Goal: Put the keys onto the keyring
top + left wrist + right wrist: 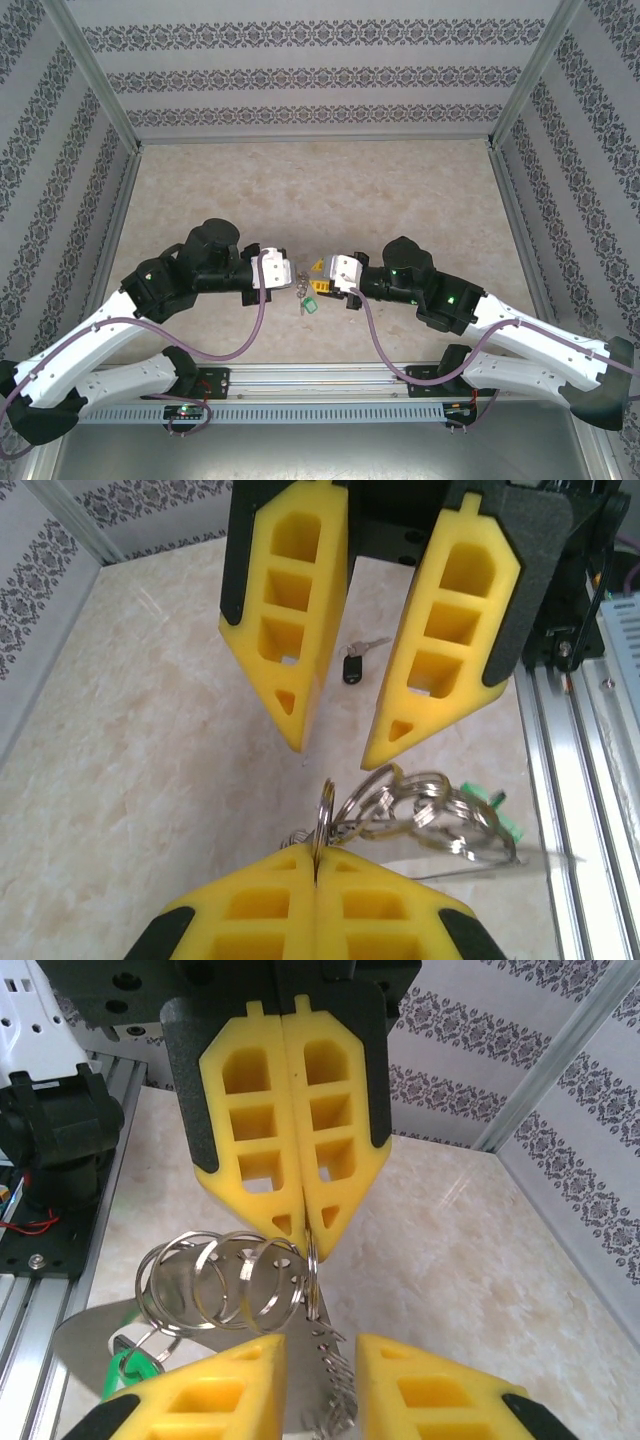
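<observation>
Keyring (420, 810) is hanging over the desk (300, 190) centre, one ring pinched by the left claw (316, 858). Both arms are reaching inward, tips facing. Right claw (335, 750) is gaping narrowly above the key (352, 666). Right claw's fingers are partly hiding the keyring's grey body.

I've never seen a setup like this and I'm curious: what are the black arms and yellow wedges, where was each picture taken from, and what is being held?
Two robot arms work over a table. One picture looks down on both from above; the other two come from a camera on each wrist. The yellow wedges are gripper fingers. The left gripper is shut on a ring of the keyring, which carries a green tag. The right gripper is open, holding nothing. The black-headed key lies on the table.
</observation>
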`<move>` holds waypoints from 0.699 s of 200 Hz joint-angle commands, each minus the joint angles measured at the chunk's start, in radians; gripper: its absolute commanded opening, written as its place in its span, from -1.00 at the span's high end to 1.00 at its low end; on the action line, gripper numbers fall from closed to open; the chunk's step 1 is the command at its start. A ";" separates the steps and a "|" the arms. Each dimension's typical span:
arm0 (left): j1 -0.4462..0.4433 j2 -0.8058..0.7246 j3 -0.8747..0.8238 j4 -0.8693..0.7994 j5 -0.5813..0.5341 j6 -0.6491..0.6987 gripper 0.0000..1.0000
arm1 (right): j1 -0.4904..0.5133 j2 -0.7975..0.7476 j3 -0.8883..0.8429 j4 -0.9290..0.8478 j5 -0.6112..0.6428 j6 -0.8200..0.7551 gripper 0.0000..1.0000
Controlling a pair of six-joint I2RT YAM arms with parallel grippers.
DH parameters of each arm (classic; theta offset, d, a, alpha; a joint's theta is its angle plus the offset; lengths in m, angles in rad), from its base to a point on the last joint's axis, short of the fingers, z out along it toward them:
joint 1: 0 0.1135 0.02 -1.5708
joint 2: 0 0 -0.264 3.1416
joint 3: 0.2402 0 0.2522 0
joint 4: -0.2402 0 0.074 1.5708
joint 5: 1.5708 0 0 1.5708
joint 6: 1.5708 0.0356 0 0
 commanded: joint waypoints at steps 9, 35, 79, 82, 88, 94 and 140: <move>0.005 0.026 0.065 -0.107 -0.017 0.077 1.00 | 0.009 0.003 0.029 0.002 0.007 -0.014 0.51; 0.000 0.039 0.081 -0.128 -0.019 0.087 1.00 | 0.009 0.010 0.031 0.029 -0.006 -0.010 0.51; -0.011 0.045 0.076 -0.110 -0.012 0.070 1.00 | 0.010 0.056 0.034 0.078 -0.048 0.005 0.51; -0.011 0.045 0.074 -0.109 -0.010 0.069 1.00 | 0.011 0.058 0.033 0.082 -0.051 0.006 0.50; -0.012 0.045 0.073 -0.106 -0.009 0.067 1.00 | 0.010 0.065 0.034 0.086 -0.055 0.010 0.49; -0.012 0.045 0.071 -0.104 -0.008 0.067 1.00 | 0.011 0.071 0.035 0.093 -0.061 0.014 0.49; -0.015 0.048 0.067 -0.096 -0.003 0.063 1.00 | 0.011 0.111 0.043 0.117 -0.074 0.024 0.49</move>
